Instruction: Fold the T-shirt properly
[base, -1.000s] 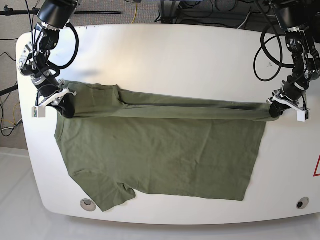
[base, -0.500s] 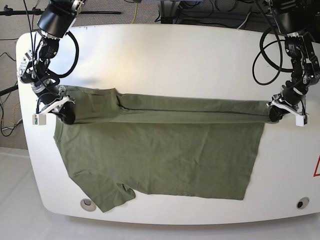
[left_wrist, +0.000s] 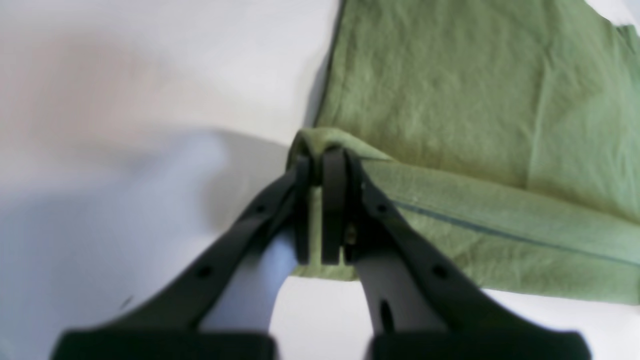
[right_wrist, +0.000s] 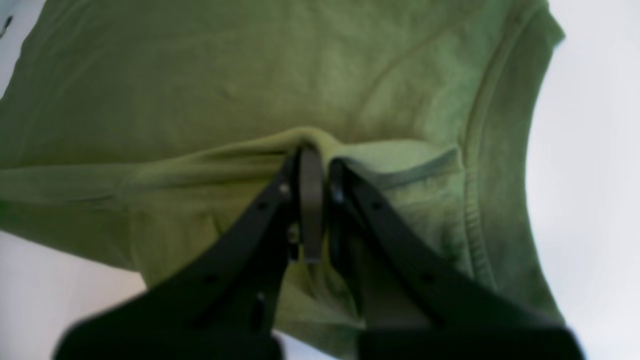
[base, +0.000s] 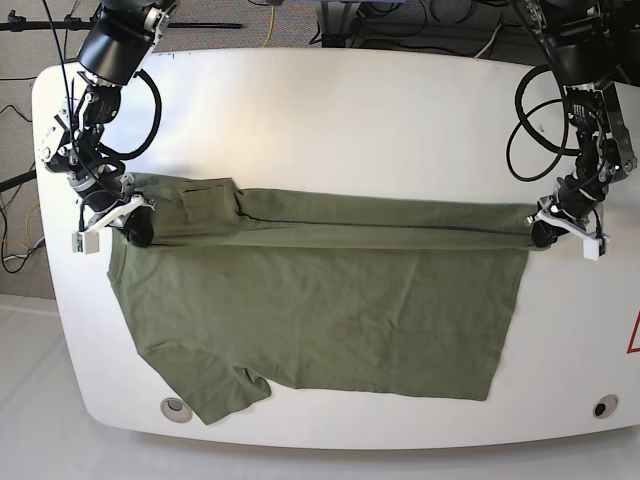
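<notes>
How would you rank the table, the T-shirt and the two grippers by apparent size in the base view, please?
1. Table, largest.
2. T-shirt, covering much of the table.
3. Left gripper and right gripper: both small and look about alike, so I would not rank one above the other.

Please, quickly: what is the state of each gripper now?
Left gripper: closed, holding the T-shirt edge.
Right gripper: closed, holding the T-shirt near its collar.
</notes>
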